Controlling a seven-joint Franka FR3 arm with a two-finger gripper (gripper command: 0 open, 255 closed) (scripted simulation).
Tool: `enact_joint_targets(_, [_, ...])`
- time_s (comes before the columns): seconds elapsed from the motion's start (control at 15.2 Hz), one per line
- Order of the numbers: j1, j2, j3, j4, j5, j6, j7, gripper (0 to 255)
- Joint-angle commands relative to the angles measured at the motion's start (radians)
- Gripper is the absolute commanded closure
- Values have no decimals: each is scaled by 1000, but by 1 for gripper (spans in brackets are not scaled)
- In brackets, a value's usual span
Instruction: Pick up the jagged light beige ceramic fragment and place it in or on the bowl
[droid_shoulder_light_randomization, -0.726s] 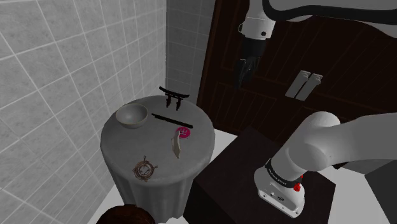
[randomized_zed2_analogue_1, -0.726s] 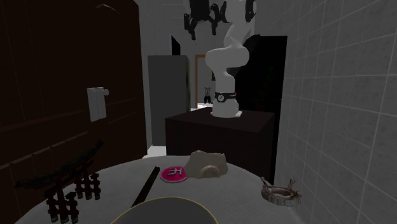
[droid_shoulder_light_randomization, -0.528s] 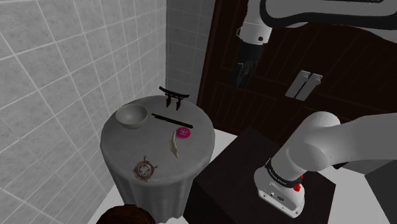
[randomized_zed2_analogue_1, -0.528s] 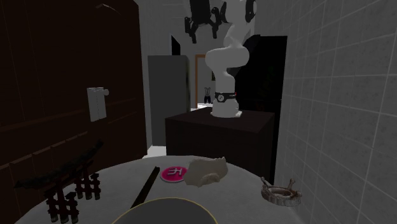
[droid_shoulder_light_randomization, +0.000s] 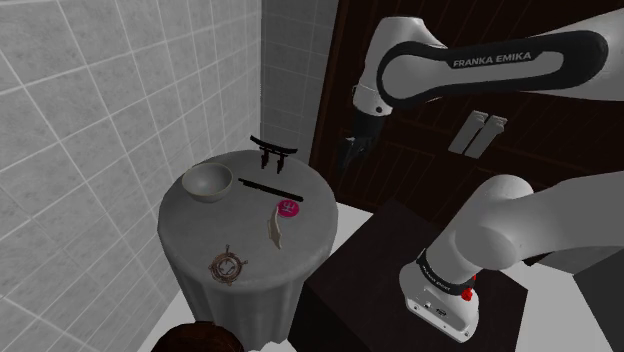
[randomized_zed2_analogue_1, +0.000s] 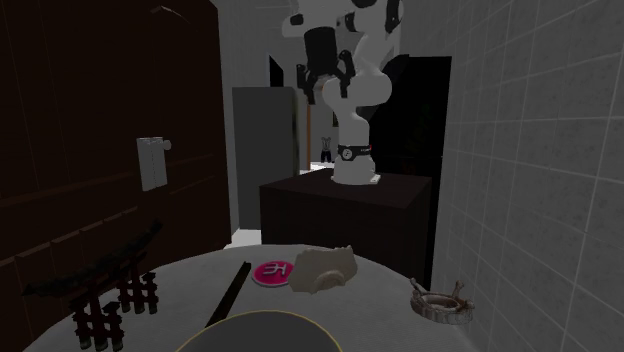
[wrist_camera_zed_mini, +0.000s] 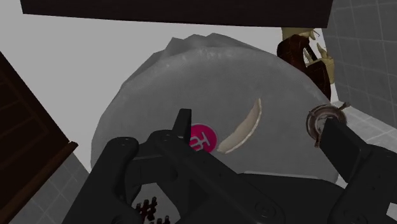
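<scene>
The gripper (droid_shoulder_light_randomization: 348, 152) has dropped from high against the dark door (droid_shoulder_light_randomization: 430, 165) and now hangs above the round grey counter (droid_shoulder_light_randomization: 200, 235), toward the shoulder view's right. Its fingers (wrist_camera_zed_mini: 347, 153) are spread wide, with nothing clasped. The pale, curved fragment (droid_shoulder_light_randomization: 273, 225) lies a little differently than it did half a second ago, mid-counter, just beside a pink disc (droid_shoulder_light_randomization: 288, 208). A black stick (droid_shoulder_light_randomization: 270, 189) lies between it and the grey bowl (droid_shoulder_light_randomization: 207, 182).
</scene>
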Motion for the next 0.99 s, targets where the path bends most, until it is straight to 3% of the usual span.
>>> enact_joint_targets(0.0, [9, 24, 15, -54, 25, 103, 9, 0])
enact_joint_targets(0.59, [85, 344, 79, -150, 179, 615, 21, 0])
enact_joint_targets(0.92, [161, 609, 86, -109, 340, 895, -51, 0])
